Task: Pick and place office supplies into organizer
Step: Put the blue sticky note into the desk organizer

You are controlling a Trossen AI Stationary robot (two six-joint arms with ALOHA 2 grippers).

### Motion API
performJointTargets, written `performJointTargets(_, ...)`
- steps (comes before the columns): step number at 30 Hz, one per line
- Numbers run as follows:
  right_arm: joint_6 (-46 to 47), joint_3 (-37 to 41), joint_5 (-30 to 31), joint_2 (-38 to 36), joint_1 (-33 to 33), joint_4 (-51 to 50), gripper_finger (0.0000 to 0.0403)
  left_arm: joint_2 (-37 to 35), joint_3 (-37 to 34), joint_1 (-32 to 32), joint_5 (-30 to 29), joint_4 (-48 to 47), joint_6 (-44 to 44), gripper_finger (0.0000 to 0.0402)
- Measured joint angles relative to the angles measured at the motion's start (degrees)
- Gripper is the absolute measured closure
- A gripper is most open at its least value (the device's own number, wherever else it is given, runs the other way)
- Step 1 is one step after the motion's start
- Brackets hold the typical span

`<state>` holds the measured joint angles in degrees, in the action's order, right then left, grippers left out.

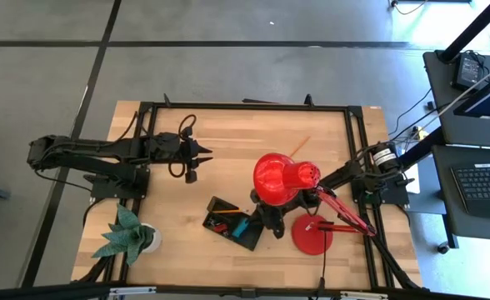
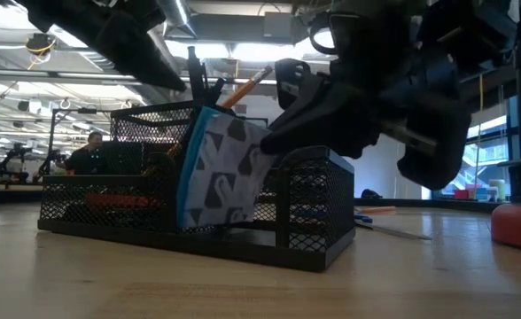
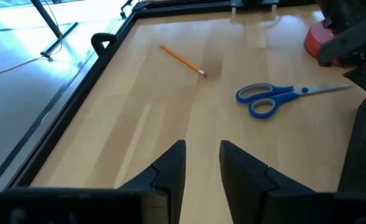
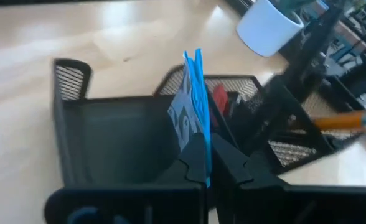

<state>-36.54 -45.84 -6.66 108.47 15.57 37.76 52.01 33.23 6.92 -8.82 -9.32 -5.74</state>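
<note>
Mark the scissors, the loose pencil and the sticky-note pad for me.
scissors (image 3: 276, 98), left wrist view, on the blue handles near the pivot.
loose pencil (image 3: 182, 60), left wrist view, mid-shaft.
sticky-note pad (image 4: 197, 106), right wrist view, on its blue edge above the right gripper (image 4: 209, 163).

Light wooden worktop (image 1: 228, 142) with black frame rails. On it: black mesh organizer (image 1: 232, 223) near the front edge; round red lamp base (image 1: 310, 236) toward the front right corner; wooden pencil (image 1: 299, 146) toward the back edge; white-potted green paper plant (image 1: 128, 233) at the front left corner; blue-handled scissors (image 3: 276, 98).
</note>
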Motion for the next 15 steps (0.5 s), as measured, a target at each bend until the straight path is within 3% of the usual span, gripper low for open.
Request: performJointTargets(15, -2.9, -0.1, 3.8, 0.0, 0.0, -2.2, 0.0384, 0.0, 0.0, 0.0, 0.0, -0.9, 0.0, 0.0309)
